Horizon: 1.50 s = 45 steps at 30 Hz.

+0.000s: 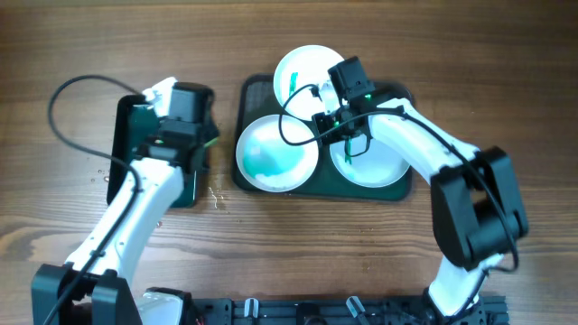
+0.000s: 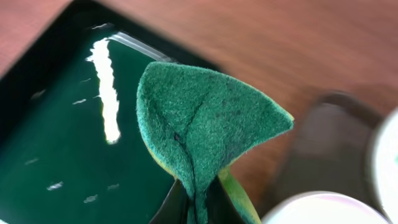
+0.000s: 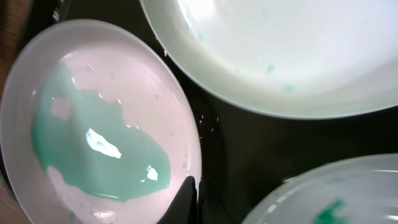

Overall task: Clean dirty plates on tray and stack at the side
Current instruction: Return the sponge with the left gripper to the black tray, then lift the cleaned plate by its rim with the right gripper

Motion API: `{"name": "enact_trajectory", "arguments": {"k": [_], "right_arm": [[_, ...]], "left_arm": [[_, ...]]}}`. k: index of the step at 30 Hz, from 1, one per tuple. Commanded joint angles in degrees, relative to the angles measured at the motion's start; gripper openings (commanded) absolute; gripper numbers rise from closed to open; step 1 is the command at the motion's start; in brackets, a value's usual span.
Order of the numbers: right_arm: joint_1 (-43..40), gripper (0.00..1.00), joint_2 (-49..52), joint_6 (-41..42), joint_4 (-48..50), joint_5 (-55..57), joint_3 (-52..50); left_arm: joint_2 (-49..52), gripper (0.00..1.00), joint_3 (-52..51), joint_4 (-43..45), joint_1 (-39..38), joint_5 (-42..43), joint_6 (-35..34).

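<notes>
Three white plates lie on the dark green tray (image 1: 248, 90): one at the back (image 1: 302, 68), one at front left with a large teal smear (image 1: 275, 153), one at front right (image 1: 375, 162) with a small green mark. My right gripper (image 1: 321, 125) is shut on the right rim of the smeared plate (image 3: 93, 143); the fingers (image 3: 189, 200) pinch its edge. The other plates show in the right wrist view at the top (image 3: 280, 50) and lower right (image 3: 329, 196). My left gripper (image 1: 203, 137) is shut on a folded green sponge (image 2: 199, 130), fingers (image 2: 196, 208) below it.
A narrow black tray (image 1: 126, 149) with a wet green floor (image 2: 56, 143) lies left of the green tray, under my left arm. Water drops sit on the wooden table (image 1: 215, 194) between the trays. A plate rim (image 2: 317, 210) shows at the left wrist view's lower right.
</notes>
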Motion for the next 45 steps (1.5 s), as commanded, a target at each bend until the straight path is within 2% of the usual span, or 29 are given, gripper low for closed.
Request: {"name": "enact_trajectory", "arguments": {"k": [1, 5, 6, 9, 11, 15, 21, 23, 26, 27, 29, 30, 37, 45], "right_arm": [[3.17, 0.04, -6.69, -4.39, 0.15, 12.17, 2.82], [6.01, 0.05, -9.33, -5.7, -0.15, 18.05, 2.84], [5.97, 0.09, -8.87, -5.73, -0.15, 16.26, 2.8], [5.57, 0.33, -5.6, -5.77, -0.57, 9.16, 2.73], [5.57, 0.37, -2.47, -5.84, -0.79, 8.76, 2.71], [5.46, 0.4, 3.98, -5.97, -2.47, 7.93, 2.71], [5.44, 0.41, 7.04, -7.19, -2.73, 7.08, 2.64], [5.44, 0.47, 7.67, -7.26, -2.86, 7.06, 2.62], [5.46, 0.42, 9.44, -7.15, -2.71, 6.84, 2.6], [5.46, 0.34, 10.03, -6.97, -2.75, 6.38, 2.6], [5.46, 0.09, 10.4, -5.49, -2.69, 6.56, 2.6], [5.46, 0.05, 10.4, -5.18, -2.62, 6.93, 2.6], [5.95, 0.04, 7.32, -2.82, -3.23, 18.6, 5.35], [10.91, 0.04, 0.07, -9.2, -5.66, 33.16, 10.05]], "left_arm": [[-0.26, 0.04, 0.02, -2.29, 5.68, 1.97, -2.23], [-0.26, 0.04, 0.02, -3.21, 10.27, 7.39, -2.21], [-0.26, 0.04, 0.02, -3.19, 10.67, 8.48, -2.23], [-0.26, 0.04, 0.02, -3.19, 10.64, 8.81, -2.21], [-0.26, 0.04, 0.02, -3.17, 10.64, 8.79, -2.19], [-0.26, 0.04, 0.02, -3.19, 10.64, 8.79, -2.16], [-0.26, 0.04, 0.02, -3.17, 10.64, 8.79, -2.19], [-0.26, 0.04, 0.02, -3.15, 10.64, 8.79, -2.19], [-0.26, 0.04, 0.02, -3.17, 10.64, 8.79, -2.19], [-0.26, 0.04, 0.02, -3.17, 10.64, 8.79, -2.19], [-0.26, 0.04, 0.02, -3.17, 10.64, 8.79, -2.19], [-0.26, 0.04, 0.02, -3.17, 10.64, 8.79, -2.19], [-0.26, 0.04, 0.02, -3.17, 10.64, 8.79, -2.19], [-0.26, 0.04, 0.02, -3.15, 10.64, 8.79, -2.19]]}}
